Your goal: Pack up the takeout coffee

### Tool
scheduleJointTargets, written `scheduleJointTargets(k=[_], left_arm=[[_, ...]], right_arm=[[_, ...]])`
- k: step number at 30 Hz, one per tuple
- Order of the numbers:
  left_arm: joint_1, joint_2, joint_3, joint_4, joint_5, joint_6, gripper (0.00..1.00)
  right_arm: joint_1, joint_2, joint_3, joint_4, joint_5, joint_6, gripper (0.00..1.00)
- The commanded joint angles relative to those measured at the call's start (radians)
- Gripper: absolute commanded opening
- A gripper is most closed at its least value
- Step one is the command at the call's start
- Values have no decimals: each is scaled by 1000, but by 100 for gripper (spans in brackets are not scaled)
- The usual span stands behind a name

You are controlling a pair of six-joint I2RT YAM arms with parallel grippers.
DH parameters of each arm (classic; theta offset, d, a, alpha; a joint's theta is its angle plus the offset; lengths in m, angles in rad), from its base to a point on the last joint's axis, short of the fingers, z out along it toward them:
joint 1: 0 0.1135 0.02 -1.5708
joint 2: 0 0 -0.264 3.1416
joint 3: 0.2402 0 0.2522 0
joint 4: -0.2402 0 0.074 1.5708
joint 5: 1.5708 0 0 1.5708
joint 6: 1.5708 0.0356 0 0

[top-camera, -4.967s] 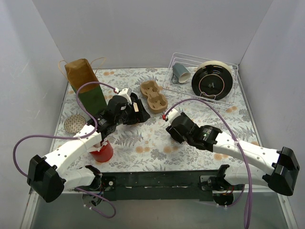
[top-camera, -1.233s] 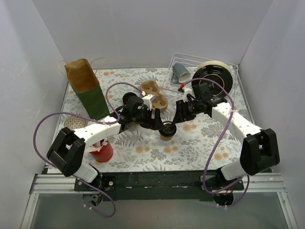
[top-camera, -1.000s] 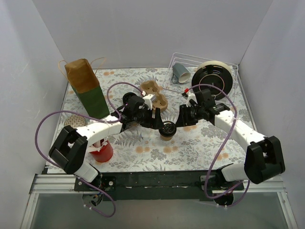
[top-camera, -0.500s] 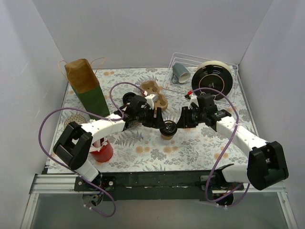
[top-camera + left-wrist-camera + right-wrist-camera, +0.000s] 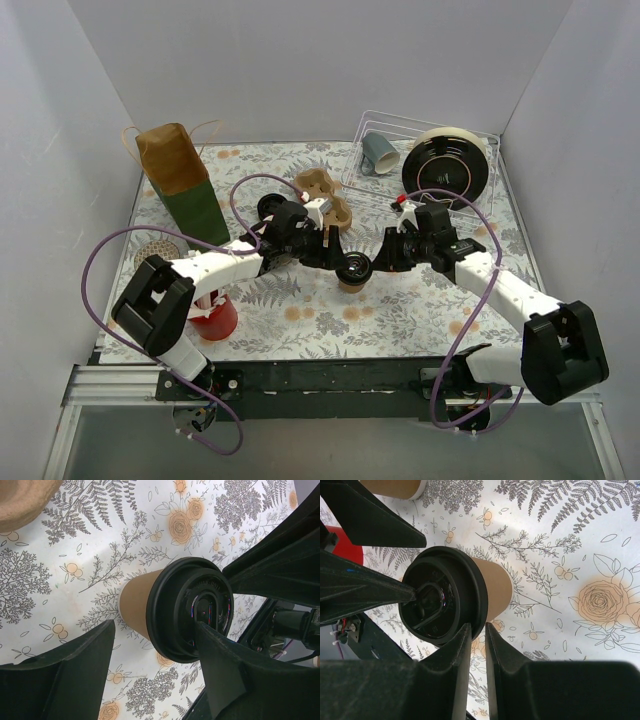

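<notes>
Carrier (image 5: 322, 197): lies on the surface (image 5: 300, 312) just beyond and left of the cup, both wells bare. It is nearer the left arm.

Left claw (image 5: 156, 626): spread wide and straddling the cup from the left. One finger (image 5: 65, 672) stands clear of the paper wall, with a strip of surface showing between. The other finger's (image 5: 222, 672) tip lies over the lid top. Judged not gripping.

Cup (image 5: 134, 605): upright on the surface at centre, long axis vertical, black lid (image 5: 187, 610) on. It stands between the two claws, each at the lid edge, so neither arm is clearly nearer.

Right claw (image 5: 478, 626): comes in from the right. Fingers are drawn nearly together with only a thin slit between them, tips at the lid rim where it meets the cup wall. Cannot tell whether the rim is nipped.

Judgement: the next move turns on the vertical axis. The cup must go straight up, then back and left to a well.

Writing: raised marks on the lid top, unreadable. No print seen on the cup wall.
</notes>
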Motion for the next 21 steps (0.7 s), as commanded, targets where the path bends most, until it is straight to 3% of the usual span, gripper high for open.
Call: scheduleJointTargets(k=[1,21], left_arm=[[-7,24,-32,-23,-48,4,63],[-13,41,-87,13,-45,-18,59]], right_arm=[[-2,-1,-89,40,81,10,22],[9,-81,-307,113,192,69,18]])
